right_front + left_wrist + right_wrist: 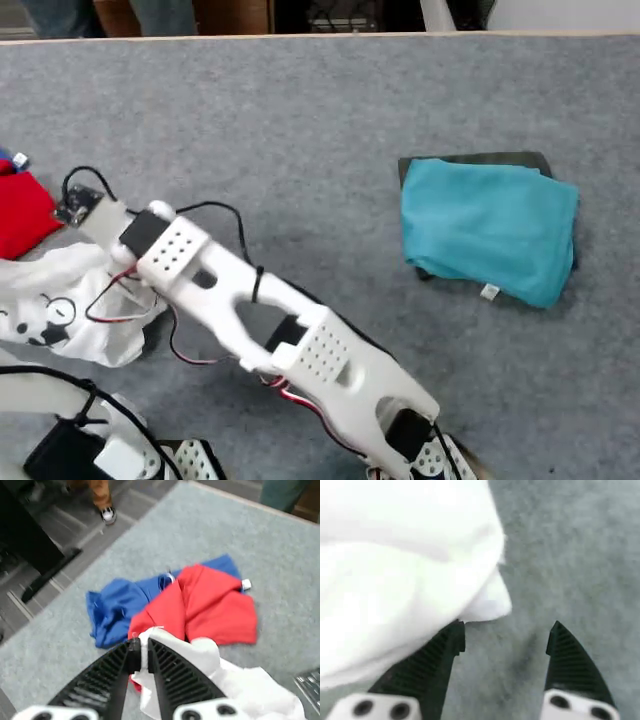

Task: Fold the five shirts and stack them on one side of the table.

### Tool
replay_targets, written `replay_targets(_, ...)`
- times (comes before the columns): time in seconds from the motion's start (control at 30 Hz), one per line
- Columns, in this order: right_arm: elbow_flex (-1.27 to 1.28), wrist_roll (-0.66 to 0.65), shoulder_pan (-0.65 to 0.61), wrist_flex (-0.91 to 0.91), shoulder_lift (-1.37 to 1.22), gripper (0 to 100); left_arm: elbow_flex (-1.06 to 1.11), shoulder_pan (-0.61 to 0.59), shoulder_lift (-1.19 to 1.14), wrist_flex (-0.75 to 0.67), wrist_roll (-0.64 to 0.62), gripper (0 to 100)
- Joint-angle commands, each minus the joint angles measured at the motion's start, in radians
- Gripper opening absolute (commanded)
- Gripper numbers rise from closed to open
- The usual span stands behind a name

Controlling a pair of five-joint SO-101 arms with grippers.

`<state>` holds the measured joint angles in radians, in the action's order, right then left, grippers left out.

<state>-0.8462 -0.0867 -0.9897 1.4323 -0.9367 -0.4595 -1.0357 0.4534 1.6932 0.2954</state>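
A crumpled white shirt [60, 300] with a black print lies at the table's left side. My left gripper [142, 647] is shut on a fold of this white shirt [235, 680]. Just beyond it a red shirt [210, 610] lies crumpled on top of a blue shirt [115, 610]. My right arm [250, 300] stretches from the front right across to the white shirt. Its right gripper [507, 630] is open just above the table, one finger [440, 650] touching the edge of the white shirt [395, 555]. A folded teal shirt [490, 225] rests on a folded dark shirt [520, 160] at the right.
The grey felt table [300, 130] is bare across its middle and back. The red shirt [20, 215] sits at the left edge, close to where the table drops off to the floor [40, 570]. The left arm's base [70, 440] stands at the front left.
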Motion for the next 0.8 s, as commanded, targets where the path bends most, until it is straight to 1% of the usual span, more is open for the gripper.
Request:
replay_targets(0.0,-0.021,0.003,-0.034,-0.026,-0.016,14.3,0.044,-0.008,0.0,-0.003,-0.011,3)
replay_targets(0.07,-0.036,-0.003,-0.031,-0.028,-0.022,0.5,0.071,-0.008,0.0,-0.021,-0.011,3)
replay_targets(0.13,-0.065,-0.026,-0.015,0.026,-0.015,4.3,0.099,-0.008,0.002,-0.051,-0.009,3)
replay_targets(0.2,-0.131,-0.035,0.012,0.086,-0.004,1.1,0.11,-0.008,0.005,-0.057,-0.008,3)
replay_targets(0.33,-0.311,-0.121,0.094,0.278,0.019,1.5,0.14,-0.01,0.009,-0.048,-0.002,3)
replay_targets(0.4,-0.406,-0.129,0.138,0.328,0.019,2.1,0.177,-0.015,0.011,-0.031,0.037,3)
replay_targets(0.47,-0.467,-0.124,0.163,0.325,0.018,4.1,0.219,-0.016,0.011,0.025,0.069,3)
replay_targets(0.53,-0.478,-0.12,0.16,0.299,0.016,9.1,0.269,-0.022,0.011,0.049,0.089,3)
replay_targets(0.57,-0.469,-0.114,0.143,0.282,0.016,12.4,0.297,-0.042,0.012,0.049,0.1,3)
replay_targets(0.63,-0.433,-0.054,0.104,0.224,0.012,19.9,0.349,-0.082,0.012,0.049,0.114,3)
replay_targets(0.7,-0.4,0.003,0.06,0.137,-0.01,26.9,0.398,-0.114,0.012,0.051,0.13,3)
replay_targets(0.77,-0.372,0.038,0.02,0.043,-0.047,31.6,0.456,-0.147,0.012,0.051,0.17,3)
